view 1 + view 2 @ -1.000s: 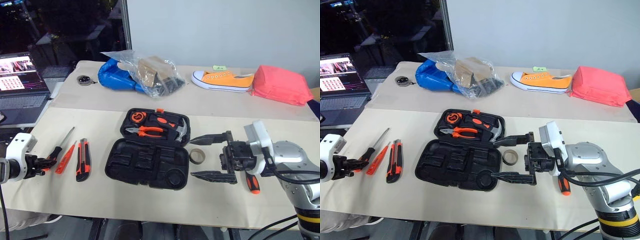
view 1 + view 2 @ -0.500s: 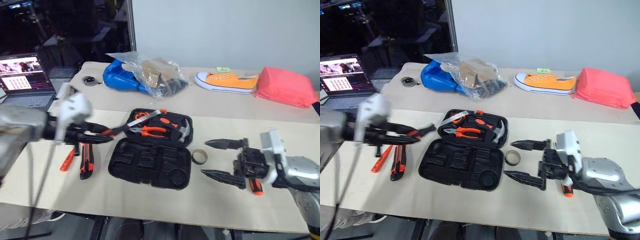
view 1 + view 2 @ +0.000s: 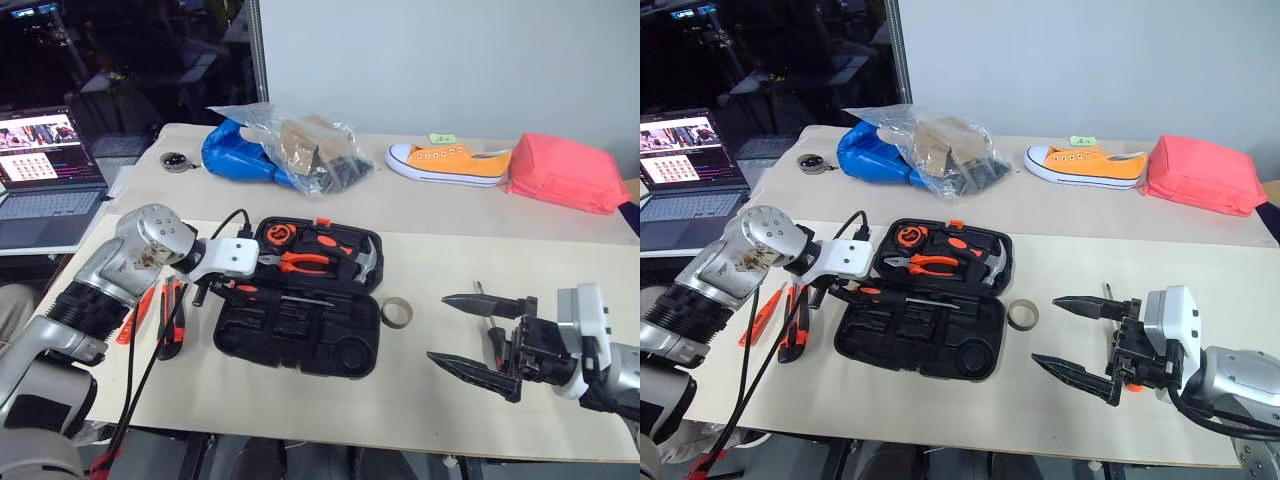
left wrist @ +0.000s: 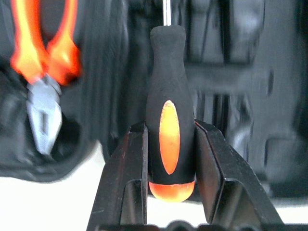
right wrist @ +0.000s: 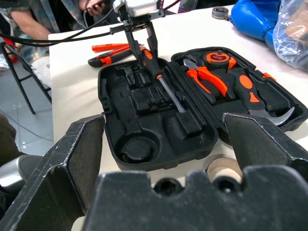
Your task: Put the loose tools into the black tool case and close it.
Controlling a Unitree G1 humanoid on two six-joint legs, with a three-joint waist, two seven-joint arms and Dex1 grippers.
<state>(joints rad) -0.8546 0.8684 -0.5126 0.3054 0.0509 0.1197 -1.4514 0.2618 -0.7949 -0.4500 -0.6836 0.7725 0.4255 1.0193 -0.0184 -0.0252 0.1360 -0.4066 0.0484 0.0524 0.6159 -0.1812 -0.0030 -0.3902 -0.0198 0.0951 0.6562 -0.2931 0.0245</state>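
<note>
Left gripper [image 4: 169, 159]: clamped on the handle of one long screwdriver [image 3: 283, 296], near its butt end.
Screwdriver's long line: handle at the gripper, thin metal rod sticking straight out past the fingers, lying flat across the open case.
Black tool case [image 3: 300, 322]: open on the table, right under the left gripper. Its empty slots sit just below the rod.
What the next move seems to need: the rod lined up with a long slot, then lowered.
Right gripper [image 3: 492, 335]: spread wide, nothing in it, well apart from the case, off to the side.
Other long screwdriver [image 3: 1128, 346]: just beside the right gripper, partly hidden.
Slim orange screwdriver [image 3: 131, 314] and utility knife [image 3: 170, 318]: to the left of the left gripper, outside the case.
Nearer arm to the case: the left one.
</note>
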